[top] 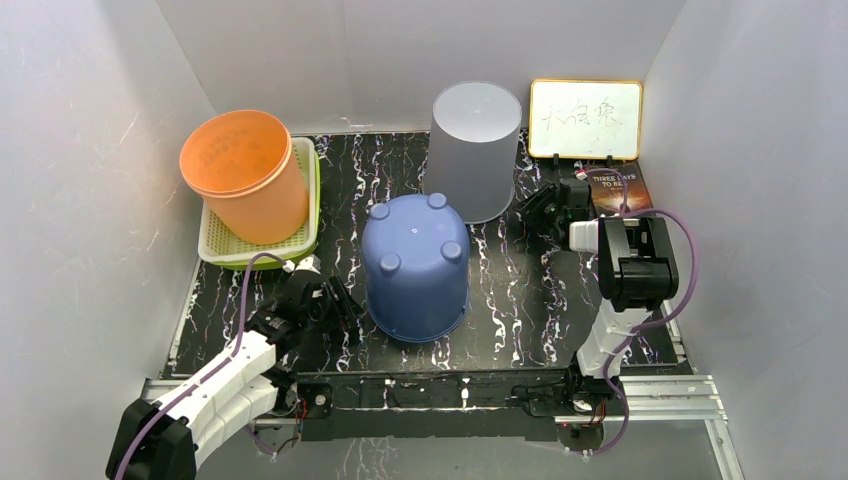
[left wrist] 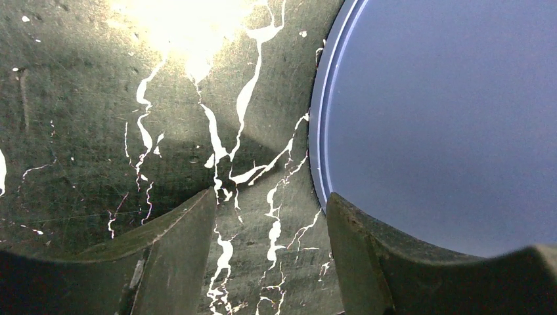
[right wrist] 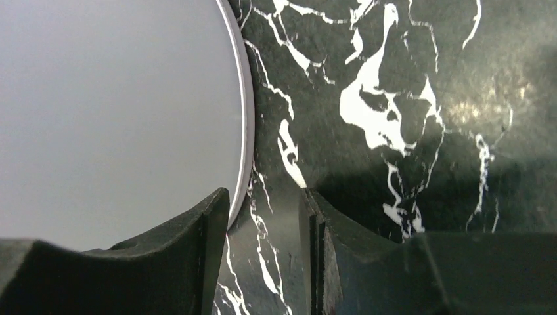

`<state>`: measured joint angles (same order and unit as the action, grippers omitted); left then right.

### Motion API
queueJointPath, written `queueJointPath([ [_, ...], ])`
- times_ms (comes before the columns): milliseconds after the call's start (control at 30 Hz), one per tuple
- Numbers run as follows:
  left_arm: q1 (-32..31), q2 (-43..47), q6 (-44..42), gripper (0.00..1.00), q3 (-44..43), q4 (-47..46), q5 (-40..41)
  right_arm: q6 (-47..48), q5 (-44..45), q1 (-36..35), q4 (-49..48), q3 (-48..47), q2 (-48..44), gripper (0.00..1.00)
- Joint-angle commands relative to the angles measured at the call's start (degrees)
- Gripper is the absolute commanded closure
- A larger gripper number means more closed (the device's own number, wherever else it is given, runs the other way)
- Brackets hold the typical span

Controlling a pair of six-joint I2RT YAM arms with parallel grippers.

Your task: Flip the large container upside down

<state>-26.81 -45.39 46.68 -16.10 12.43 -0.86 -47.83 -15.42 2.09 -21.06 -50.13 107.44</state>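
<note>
You have the tall pale-grey plastic container (top: pixel 476 150) standing mouth-down just behind the inverted blue plastic tub (top: pixel 415 265), its axis vertical and its rim just beside the nearer, open-fingered right gripper (right wrist: pixel 266 197).

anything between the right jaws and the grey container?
Nothing visible. The right gripper sits open right beside the grey container, one jaw at its bottom rim, with only bare table between the jaws. The blue container stands further left, off that path.
</note>
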Motion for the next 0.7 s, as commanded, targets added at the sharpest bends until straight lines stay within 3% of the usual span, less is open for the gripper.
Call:
queueJointPath([
  [0,-0.04,-0.48,-0.36,0.39,0.21,-0.38,-1.03,4.28,1.04,-3.57,5.06,-0.39,-5.67,0.59],
  [233,-0.09,-0.58,-0.44,0.39,-0.63,0.17,-1.09,2.63,1.4,-10.47,4.89,-4.86,-5.27,0.58],
  [433,-0.09,-0.33,-0.45,0.39,-1.45,1.08,-0.69,-0.67,0.37,-10.78,1.95,-13.05,2.05,0.59],
  [667,-0.09,-0.29,-0.27,0.39,-1.82,1.62,-0.46,-2.62,1.35,-10.83,1.67,-28.91,12.42,0.59],
])
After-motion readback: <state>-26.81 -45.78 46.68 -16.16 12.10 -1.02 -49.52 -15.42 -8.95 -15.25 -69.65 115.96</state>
